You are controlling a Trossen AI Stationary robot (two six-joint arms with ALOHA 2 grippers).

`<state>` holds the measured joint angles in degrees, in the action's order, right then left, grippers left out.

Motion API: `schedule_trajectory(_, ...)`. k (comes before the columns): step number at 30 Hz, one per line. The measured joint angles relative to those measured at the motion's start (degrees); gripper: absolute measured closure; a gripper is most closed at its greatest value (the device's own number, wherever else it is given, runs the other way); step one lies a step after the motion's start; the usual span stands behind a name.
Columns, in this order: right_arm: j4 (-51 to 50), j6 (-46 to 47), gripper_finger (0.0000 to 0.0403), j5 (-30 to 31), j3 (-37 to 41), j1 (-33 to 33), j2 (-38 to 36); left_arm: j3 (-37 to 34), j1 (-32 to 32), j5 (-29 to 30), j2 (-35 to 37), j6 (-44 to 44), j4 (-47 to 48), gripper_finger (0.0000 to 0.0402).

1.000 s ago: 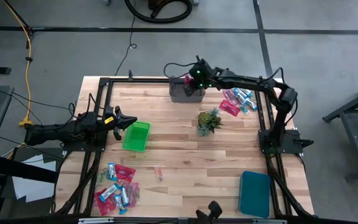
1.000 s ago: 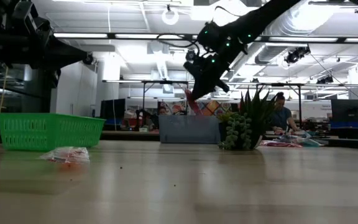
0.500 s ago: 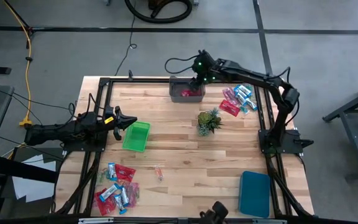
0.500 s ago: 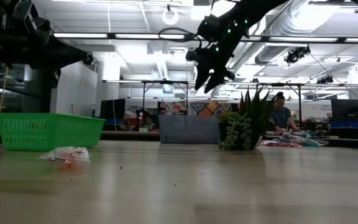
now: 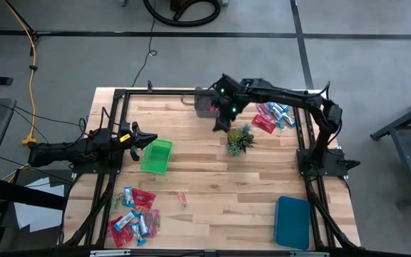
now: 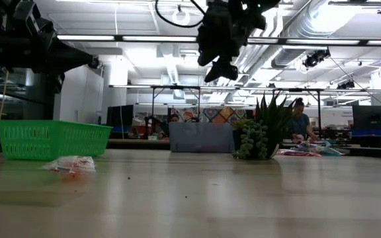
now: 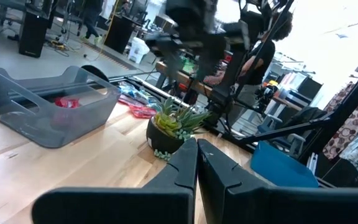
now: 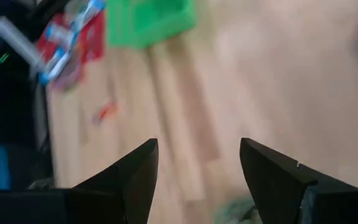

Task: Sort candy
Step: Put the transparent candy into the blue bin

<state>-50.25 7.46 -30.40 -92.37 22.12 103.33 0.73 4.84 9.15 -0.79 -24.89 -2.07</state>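
Observation:
My right gripper point(image 5: 223, 120) point(image 6: 217, 61) hangs open high above the table, just near of the grey bin point(image 5: 207, 104) point(image 6: 202, 137), with nothing between its fingers point(image 8: 197, 168). A red candy point(image 7: 67, 102) lies inside that bin. More candy lies in a heap at the far right point(image 5: 273, 114) and another at the near left point(image 5: 134, 218), and one loose piece point(image 5: 183, 198) point(image 6: 71, 164) sits mid-table. The green bin point(image 5: 155, 155) point(image 6: 51, 139) stands at the left. Beside it my left gripper point(image 5: 145, 140) point(image 7: 197, 163) waits, shut and level.
A small spiky potted plant point(image 5: 240, 139) point(image 6: 260, 132) stands right beside and below my right gripper. A blue flat bin point(image 5: 292, 221) lies at the near right. A dark frame point(image 5: 120, 93) edges the table. A person point(image 6: 301, 125) sits in the room beyond.
My right gripper has opened above the grey bin and let go of a red candy, which now lies in the bin. It has then risen and swung toward the table's near edge, turning its fingers as it went.

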Motion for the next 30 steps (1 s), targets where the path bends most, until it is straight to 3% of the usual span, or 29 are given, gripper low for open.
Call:
schedule_trajectory(5,-3.73,2.76,0.0181,-1.81,-0.62,-5.84,-0.15,0.01,0.00,0.02,0.02,-1.86,-2.76,0.0401)
schedule_trajectory(11,-1.48,7.68,0.0181,-0.04,-0.62,-13.60,-0.26,0.02,0.03,0.02,0.02,-0.54,-5.53,0.0401)
schedule_trajectory(30,15.09,30.17,0.0181,29.44,-0.60,-32.64,3.59,0.02,0.03,0.00,0.00,-0.47,-5.51,0.0401)
